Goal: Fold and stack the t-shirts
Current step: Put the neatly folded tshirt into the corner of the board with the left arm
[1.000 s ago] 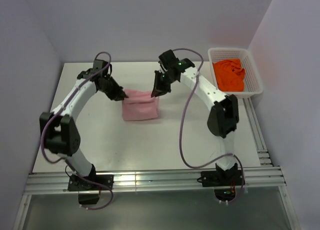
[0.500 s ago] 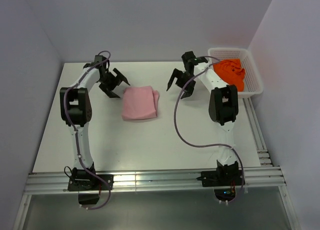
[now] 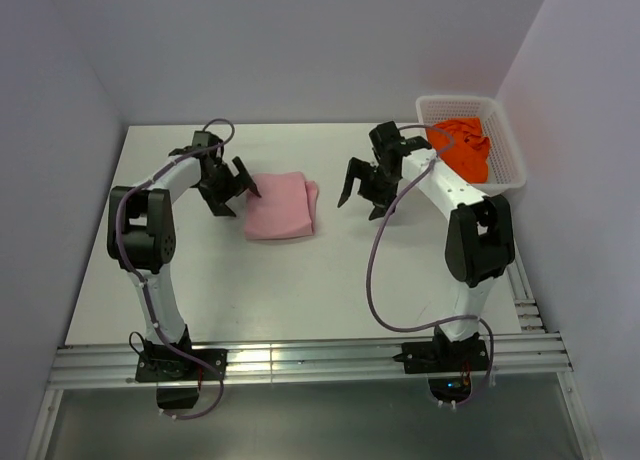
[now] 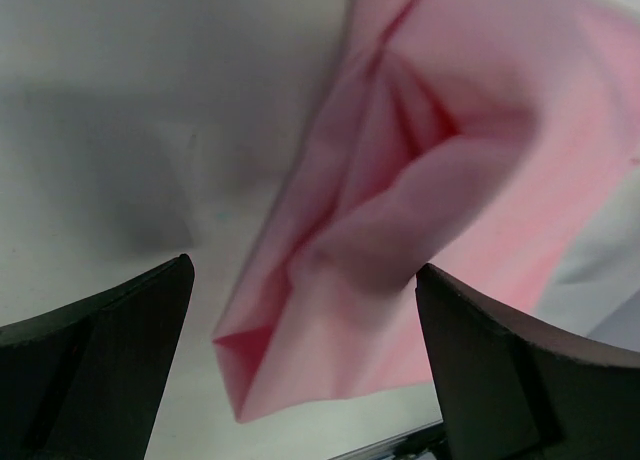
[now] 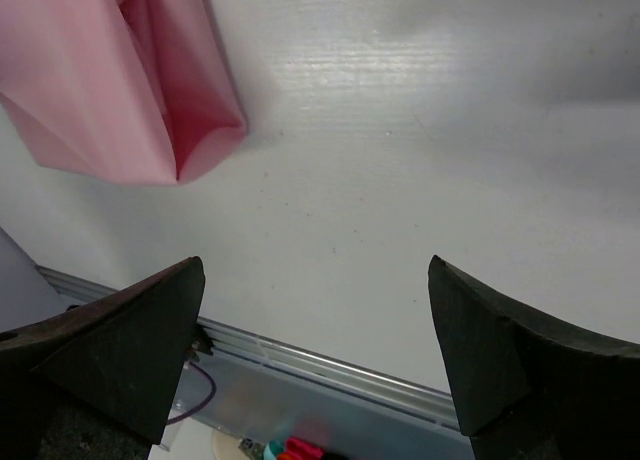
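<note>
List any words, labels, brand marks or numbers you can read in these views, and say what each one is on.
None: no readable text in any view.
The pink t-shirt, the orange t-shirt, the basket and the table show no print or label.
The small coloured bits at the bottom edge of the right wrist view are too blurred to read.

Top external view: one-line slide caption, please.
Open left gripper and right gripper flank folded pink t-shirt; orange t-shirt in basket.
</note>
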### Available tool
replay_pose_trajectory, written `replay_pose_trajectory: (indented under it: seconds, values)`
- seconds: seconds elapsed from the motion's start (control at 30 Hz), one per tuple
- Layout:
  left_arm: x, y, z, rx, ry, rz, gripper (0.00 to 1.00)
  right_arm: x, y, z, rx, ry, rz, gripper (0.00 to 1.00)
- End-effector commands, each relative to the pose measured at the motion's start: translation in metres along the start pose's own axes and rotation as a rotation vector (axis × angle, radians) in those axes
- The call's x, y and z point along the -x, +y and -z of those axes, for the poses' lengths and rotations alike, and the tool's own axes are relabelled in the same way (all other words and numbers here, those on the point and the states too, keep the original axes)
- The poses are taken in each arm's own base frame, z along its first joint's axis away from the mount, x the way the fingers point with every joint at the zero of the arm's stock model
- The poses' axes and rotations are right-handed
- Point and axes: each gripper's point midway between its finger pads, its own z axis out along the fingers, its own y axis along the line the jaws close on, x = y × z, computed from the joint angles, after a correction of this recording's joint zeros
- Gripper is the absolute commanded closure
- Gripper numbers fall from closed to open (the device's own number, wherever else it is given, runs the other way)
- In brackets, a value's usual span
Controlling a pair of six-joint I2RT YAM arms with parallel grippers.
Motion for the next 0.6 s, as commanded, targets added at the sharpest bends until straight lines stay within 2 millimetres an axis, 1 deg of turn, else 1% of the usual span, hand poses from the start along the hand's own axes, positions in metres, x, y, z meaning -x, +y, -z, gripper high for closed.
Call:
replay_pose_trajectory:
  seconds: [0.0, 0.03, 0.07, 0.1, 0.13, 0.17, 0.2, 0.23, 0.27, 0.3, 0.37, 0.4, 0.47, 0.53, 0.57]
  values:
    - [0.005, 0.012, -0.010, 0.020, -0.065, -0.046, 0.00, 0.004, 0.002, 0.032, 0.035, -0.088, 0.027, 0.00]
    - [-0.004, 0.020, -0.017, 0.025, -0.050, -0.039, 0.01, 0.003, -0.001, 0.036, 0.035, -0.092, 0.022, 0.00]
    - [-0.006, 0.021, -0.021, 0.018, -0.046, -0.035, 0.01, 0.001, -0.003, 0.039, 0.032, -0.095, 0.019, 0.00]
    - [-0.003, 0.020, -0.026, 0.003, -0.062, -0.035, 0.01, -0.001, -0.006, 0.044, 0.030, -0.100, 0.014, 0.00]
    - [-0.008, 0.024, -0.040, 0.010, -0.054, -0.031, 0.05, -0.005, -0.016, 0.046, 0.014, -0.097, 0.000, 0.00]
    - [-0.010, 0.023, -0.040, 0.010, -0.051, -0.034, 0.05, -0.005, -0.016, 0.046, 0.013, -0.096, 0.000, 0.00]
    - [-0.014, 0.025, -0.049, 0.007, -0.030, -0.027, 0.11, -0.006, -0.020, 0.047, 0.006, -0.096, -0.005, 0.00]
    - [-0.012, 0.022, -0.054, -0.009, -0.035, -0.022, 0.16, -0.009, -0.024, 0.047, -0.004, -0.095, -0.011, 0.00]
    - [-0.017, 0.023, -0.062, -0.007, -0.015, -0.018, 0.27, -0.008, -0.030, 0.047, -0.014, -0.094, -0.022, 0.00]
    - [-0.019, 0.020, -0.066, -0.017, -0.005, -0.018, 0.34, -0.009, -0.033, 0.047, -0.020, -0.096, -0.029, 0.00]
    - [-0.020, 0.013, -0.073, -0.023, 0.001, -0.025, 0.41, -0.008, -0.042, 0.047, -0.033, -0.099, -0.050, 0.00]
    - [-0.021, 0.011, -0.076, -0.025, 0.002, -0.025, 0.48, -0.007, -0.045, 0.048, -0.037, -0.100, -0.058, 0.00]
    - [-0.019, 0.007, -0.080, -0.036, 0.006, -0.027, 0.55, -0.007, -0.050, 0.048, -0.045, -0.101, -0.069, 0.00]
    - [-0.018, 0.006, -0.082, -0.035, 0.010, -0.026, 0.72, -0.003, -0.054, 0.050, -0.050, -0.110, -0.086, 0.00]
    - [-0.016, 0.004, -0.083, -0.036, 0.010, -0.030, 0.78, -0.002, -0.056, 0.050, -0.053, -0.111, -0.089, 0.00]
